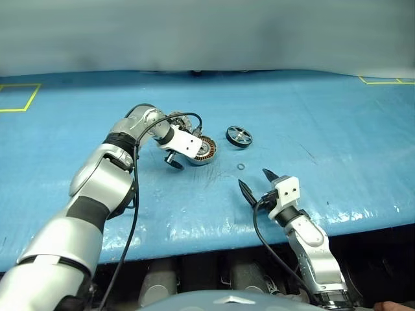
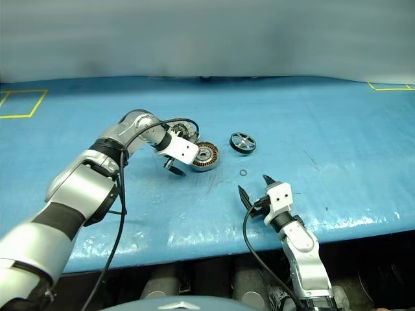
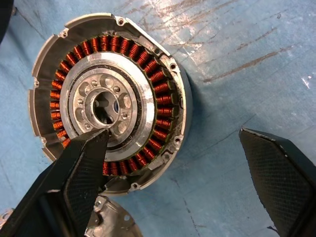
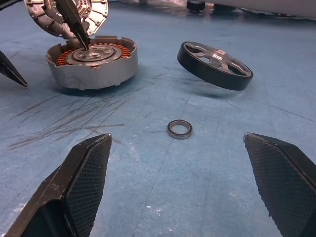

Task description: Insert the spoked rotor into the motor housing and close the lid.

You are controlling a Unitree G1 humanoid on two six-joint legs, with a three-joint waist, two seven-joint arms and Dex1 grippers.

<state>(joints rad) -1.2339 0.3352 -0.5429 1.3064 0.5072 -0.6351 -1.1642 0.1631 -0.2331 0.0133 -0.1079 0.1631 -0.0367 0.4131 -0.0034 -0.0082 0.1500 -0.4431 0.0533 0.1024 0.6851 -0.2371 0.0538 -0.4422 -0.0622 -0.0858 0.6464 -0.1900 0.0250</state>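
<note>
You're looking at two arms in glossy silver-grey shells broken by black joint bands; the left arm (image 1: 97, 194) fills the lower left of the frame, the right arm (image 1: 311, 253) the lower right. Each wrist ends in a white block; the right one shows two small dark screw holes; a black cable loops along each arm. The fingers (image 4: 84, 182) are black, wedge-shaped, with finely cross-hatched pads.

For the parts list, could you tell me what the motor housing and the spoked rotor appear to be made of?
Motor housing: seemingly cast metal, matt silver-grey wall, with glossy copper-orange wire windings inside. Spoked rotor: dull black rim, possibly rubber or coated metal, around bright metallic silver spokes.
</note>
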